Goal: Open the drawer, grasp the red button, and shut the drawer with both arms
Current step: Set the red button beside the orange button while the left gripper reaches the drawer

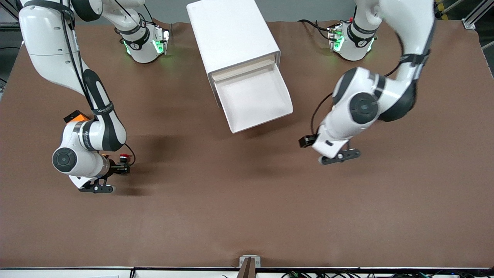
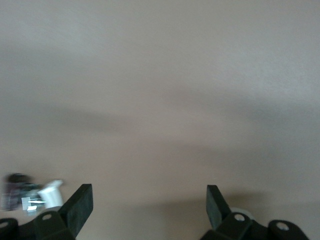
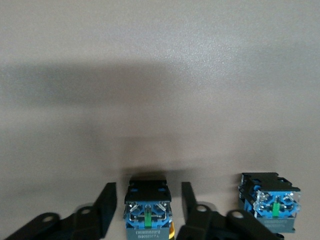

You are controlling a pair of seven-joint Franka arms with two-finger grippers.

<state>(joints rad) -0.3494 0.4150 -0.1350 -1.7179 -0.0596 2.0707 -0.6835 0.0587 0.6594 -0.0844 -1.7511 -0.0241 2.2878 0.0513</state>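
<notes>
Straddling a blue-and-black push-button body (image 3: 148,210) with fingers apart, the right gripper (image 1: 115,170) sits low over the brown table (image 1: 247,216) at the right arm's end; whether this or its twin beside it carries the small red-capped button (image 1: 124,156) is unclear. The wide white tray drawer (image 1: 252,101) stands pulled out. The left gripper (image 1: 339,155) waits, fingers spread and empty, over bare table.

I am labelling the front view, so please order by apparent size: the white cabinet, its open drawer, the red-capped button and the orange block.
1. cabinet
2. drawer, pulled out toward the front camera
3. and 4. orange block and button: both small and partly hidden by the right arm, so I do not rank them.
</notes>
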